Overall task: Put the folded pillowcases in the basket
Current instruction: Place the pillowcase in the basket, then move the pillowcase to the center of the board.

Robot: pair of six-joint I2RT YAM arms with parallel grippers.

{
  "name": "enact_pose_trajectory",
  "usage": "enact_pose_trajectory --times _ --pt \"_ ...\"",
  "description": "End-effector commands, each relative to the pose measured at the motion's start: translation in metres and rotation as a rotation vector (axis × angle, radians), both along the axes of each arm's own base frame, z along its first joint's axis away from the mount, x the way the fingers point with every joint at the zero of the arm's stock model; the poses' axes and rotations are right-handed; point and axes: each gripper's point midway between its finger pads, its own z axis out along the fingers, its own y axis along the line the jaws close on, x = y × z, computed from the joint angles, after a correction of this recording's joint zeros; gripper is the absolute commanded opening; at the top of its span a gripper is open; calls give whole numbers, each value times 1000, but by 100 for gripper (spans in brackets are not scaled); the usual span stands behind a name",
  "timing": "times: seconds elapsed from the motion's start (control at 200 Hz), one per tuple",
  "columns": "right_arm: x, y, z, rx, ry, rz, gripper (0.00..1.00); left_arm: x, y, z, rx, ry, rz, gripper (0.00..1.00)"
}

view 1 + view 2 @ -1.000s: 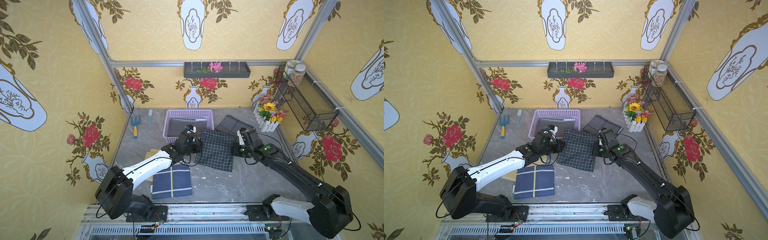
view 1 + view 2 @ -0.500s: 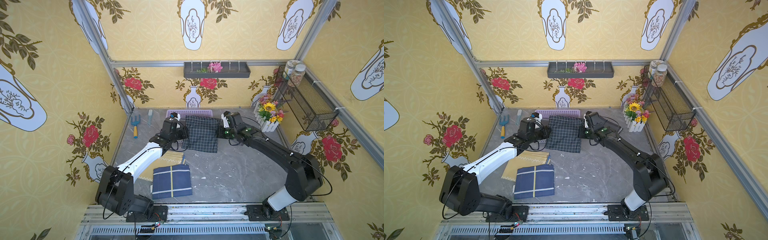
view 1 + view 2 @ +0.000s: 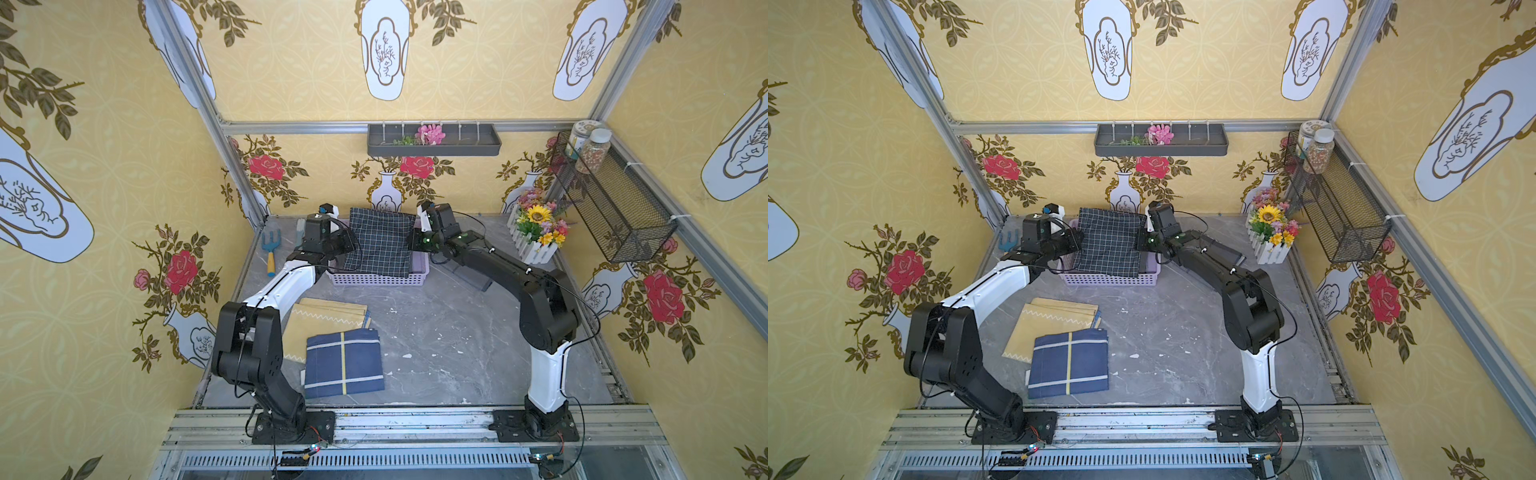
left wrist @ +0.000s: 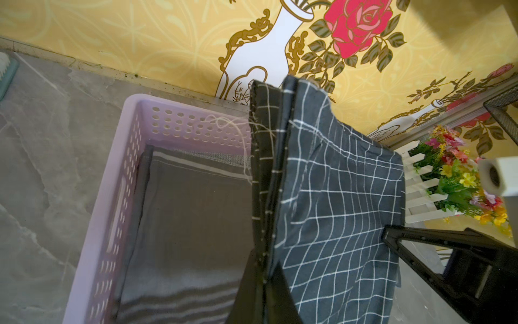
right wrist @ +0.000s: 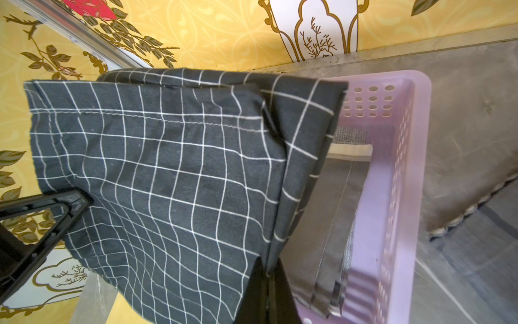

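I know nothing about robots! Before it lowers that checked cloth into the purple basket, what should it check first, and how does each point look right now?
1. Left gripper shut on the checked pillowcase: ok.
2. Right gripper shut on its opposite edge: ok.
3. Pillowcase hangs over the lilac basket: ok.
4. Room in the basket above the grey folded cloth lying inside: ok.
5. Pillowcase's lower edge clear of the basket's near wall: cannot tell.
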Motion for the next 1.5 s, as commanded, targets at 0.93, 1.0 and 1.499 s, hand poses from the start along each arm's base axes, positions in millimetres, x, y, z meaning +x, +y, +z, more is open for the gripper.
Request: enact_pose_trajectory --times 0.93,1.0,1.499 --pt "34 -9 -1 66 -58 -38 81 38 30 2 -66 -6 61 100" --pt "29 -18 4 61 -60 -51 81 32 31 12 -69 -14 68 100" --pt "-19 -138 -36 -68 97 -267 84 -68 26 41 -166 -48 17 100"
